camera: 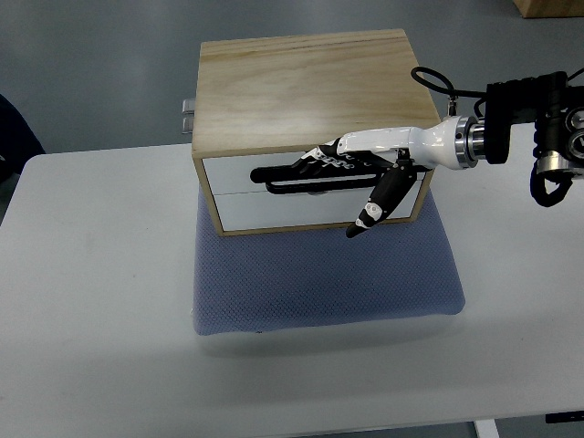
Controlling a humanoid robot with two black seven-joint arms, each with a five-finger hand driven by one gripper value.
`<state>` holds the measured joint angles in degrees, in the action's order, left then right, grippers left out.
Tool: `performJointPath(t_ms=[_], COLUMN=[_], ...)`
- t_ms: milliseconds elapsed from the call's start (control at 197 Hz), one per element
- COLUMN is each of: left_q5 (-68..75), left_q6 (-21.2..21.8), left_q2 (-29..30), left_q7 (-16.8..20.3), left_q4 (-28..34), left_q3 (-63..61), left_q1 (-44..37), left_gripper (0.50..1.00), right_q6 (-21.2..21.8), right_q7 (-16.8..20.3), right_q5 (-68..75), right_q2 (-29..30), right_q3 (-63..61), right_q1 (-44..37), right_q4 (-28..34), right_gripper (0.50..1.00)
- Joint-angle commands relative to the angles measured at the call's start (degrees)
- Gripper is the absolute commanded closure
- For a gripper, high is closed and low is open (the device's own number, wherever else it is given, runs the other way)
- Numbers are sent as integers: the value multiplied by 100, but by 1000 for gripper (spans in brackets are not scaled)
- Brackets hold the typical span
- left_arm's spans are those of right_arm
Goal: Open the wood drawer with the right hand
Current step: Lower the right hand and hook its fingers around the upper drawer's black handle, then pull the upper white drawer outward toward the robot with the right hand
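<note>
White table [100, 301] fills most of the top view, grey floor beyond its far edge. On it, centre-right, a blue-grey mesh cushion pad [328, 278], lying flat with its near edge toward the camera. The wooden drawer box [306, 87] sits on the pad's far half, light plywood top and sides, two white drawer fronts facing the camera, stacked: upper drawer [233, 173] and lower drawer [274, 210]. Both fronts look flush with the box frame, so closed as far as I can tell. A small metal bracket or hinge piece [188, 114] sticks out of the box's left side near the back. Right arm [525, 128] comes in from the right edge, black links and cable loop, chrome wrist, white palm shell. Right hand [351, 160] is laid across the upper drawer front, black fingers [283, 172] extended leftward along the front at about handle height; cannot tell whether they're hooked on a handle or just resting against the panel. Thumb [379, 205] points down and left, splayed away from the fingers, its tip over the lower drawer's bottom edge. A tan box corner [547, 7] shows at top right.
</note>
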<state>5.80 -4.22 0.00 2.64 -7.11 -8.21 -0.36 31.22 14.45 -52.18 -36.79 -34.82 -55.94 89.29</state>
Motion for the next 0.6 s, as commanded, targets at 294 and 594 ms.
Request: performJointPath(t_ms=[294, 594], left_q5=[0, 0], left_q6=[0, 0], left_q2=[0, 0], left_q7=[0, 0], left_q4=[-1, -1], left_q3=[-5, 3], left_q1=[1, 1], left_gripper=[500, 500], right_q6=[-300, -318], right_q7=[163, 251], right_q5=[-3, -3], right_q2=[75, 119], right_q3=[213, 222], right_q1=[-5, -5], right_q4=[-69, -113], right_gripper=[562, 562])
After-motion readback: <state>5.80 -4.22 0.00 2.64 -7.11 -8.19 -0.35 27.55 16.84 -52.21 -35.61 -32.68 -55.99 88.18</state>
